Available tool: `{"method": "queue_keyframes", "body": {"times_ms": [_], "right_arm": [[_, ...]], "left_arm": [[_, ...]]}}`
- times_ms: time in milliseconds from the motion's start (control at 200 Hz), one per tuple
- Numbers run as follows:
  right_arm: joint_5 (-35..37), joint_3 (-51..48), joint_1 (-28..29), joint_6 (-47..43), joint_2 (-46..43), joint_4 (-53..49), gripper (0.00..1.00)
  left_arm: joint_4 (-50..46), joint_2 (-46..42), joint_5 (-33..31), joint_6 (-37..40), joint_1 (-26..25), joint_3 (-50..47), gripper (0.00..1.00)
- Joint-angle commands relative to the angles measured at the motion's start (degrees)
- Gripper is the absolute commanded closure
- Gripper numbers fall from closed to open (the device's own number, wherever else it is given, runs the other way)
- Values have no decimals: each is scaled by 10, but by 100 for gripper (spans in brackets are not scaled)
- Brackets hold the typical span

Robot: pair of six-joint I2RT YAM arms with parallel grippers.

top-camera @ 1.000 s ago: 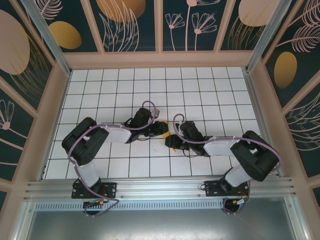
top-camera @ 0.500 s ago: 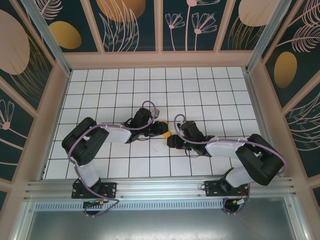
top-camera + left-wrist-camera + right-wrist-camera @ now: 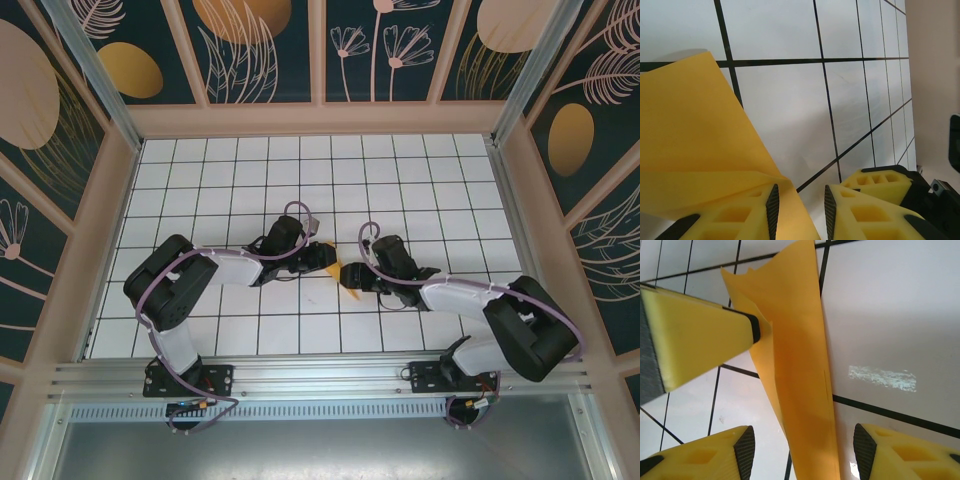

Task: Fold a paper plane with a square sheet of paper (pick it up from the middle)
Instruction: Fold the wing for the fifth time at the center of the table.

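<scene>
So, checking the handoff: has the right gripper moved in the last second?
Yes. The right gripper has backed off to the right along the table grid, away from the left gripper, uncovering more of the orange paper.

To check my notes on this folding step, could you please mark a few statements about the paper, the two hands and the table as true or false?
1. The paper lies near the middle of the table. True.
2. The right hand is clamped on the paper. False: its fingers stand apart, one on each side, and neither touches it.
3. A finger of the left hand touches the paper. True.
4. The paper is a flat, unfolded square. False: it is a narrow folded strip.
5. The table is bare wood. False: it is white with a black grid.
</scene>
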Motion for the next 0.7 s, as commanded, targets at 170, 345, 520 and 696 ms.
{"method": "queue_keyframes", "body": {"times_ms": [170,345,520,696], "right_arm": [[-61,24,-11,-29,43,-4,46],[-74,23,-19,-28,66,0,51],[-94,19,-19,-24,71,13,66],[-95,16,-20,-20,75,12,75]], "left_arm": [[-17,2,0,14,-1,14,68],[-21,2,-1,16,-1,16,68],[-22,2,0,16,-2,18,68],[-27,4,-1,19,-2,23,68]]}}
